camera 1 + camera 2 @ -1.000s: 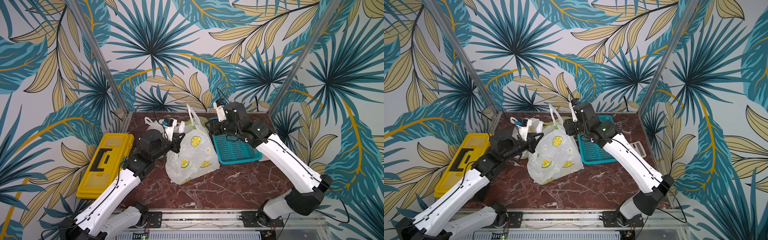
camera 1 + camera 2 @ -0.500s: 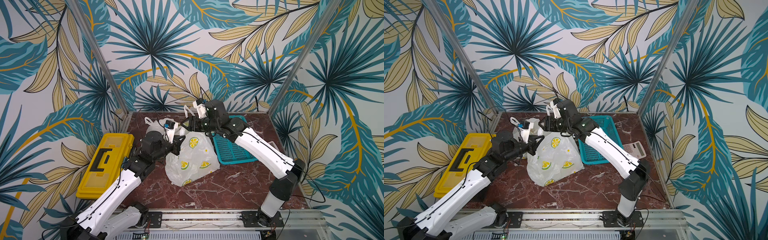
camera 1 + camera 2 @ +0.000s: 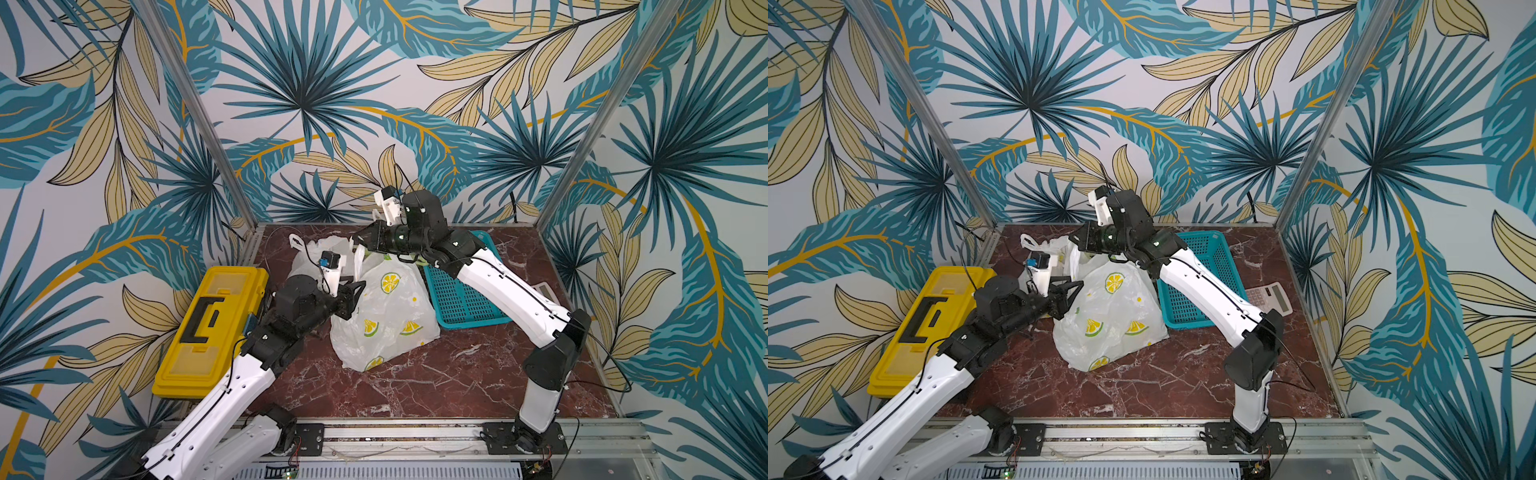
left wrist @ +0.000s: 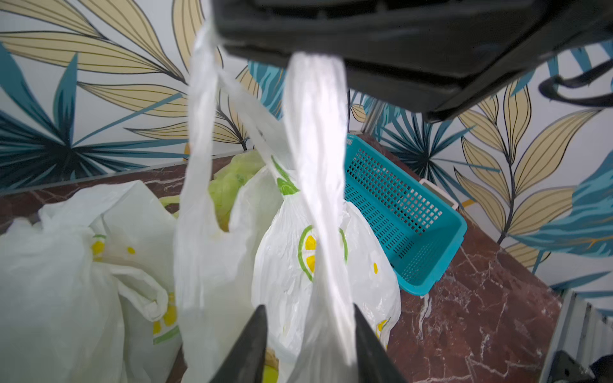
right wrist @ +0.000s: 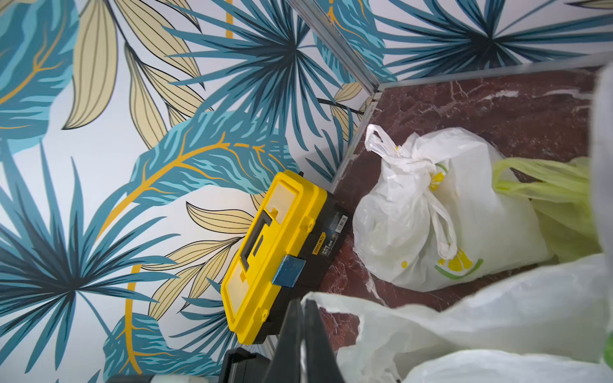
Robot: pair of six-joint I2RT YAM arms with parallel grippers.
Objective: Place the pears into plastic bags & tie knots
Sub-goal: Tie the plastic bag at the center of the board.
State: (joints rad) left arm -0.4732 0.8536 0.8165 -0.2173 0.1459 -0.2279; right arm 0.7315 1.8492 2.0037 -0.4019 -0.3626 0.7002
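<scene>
Lemon-print bag (image 3: 386, 316) stands on the table (image 3: 436, 382), its handle (image 4: 315, 165) stretched lengthwise from the right gripper (image 3: 356, 248), clamped on its upper end, to the left gripper (image 3: 359, 287) just beside the bag, whose parted jaws straddle it without pinching.

The lemon-print bag (image 3: 386, 316) is thin, crinkly white plastic film, faintly shiny and half see-through. The tied white bag (image 5: 414, 215) looks the same, the yellow-green bag (image 5: 557, 199) equally flimsy. The tabletop (image 3: 415, 386) is glossy, red-brown and marble-veined. The teal basket (image 3: 461, 299) is perforated hard plastic, the yellow toolbox (image 3: 199, 332) smooth moulded plastic, the frame post (image 3: 199, 112) brushed metal.
</scene>
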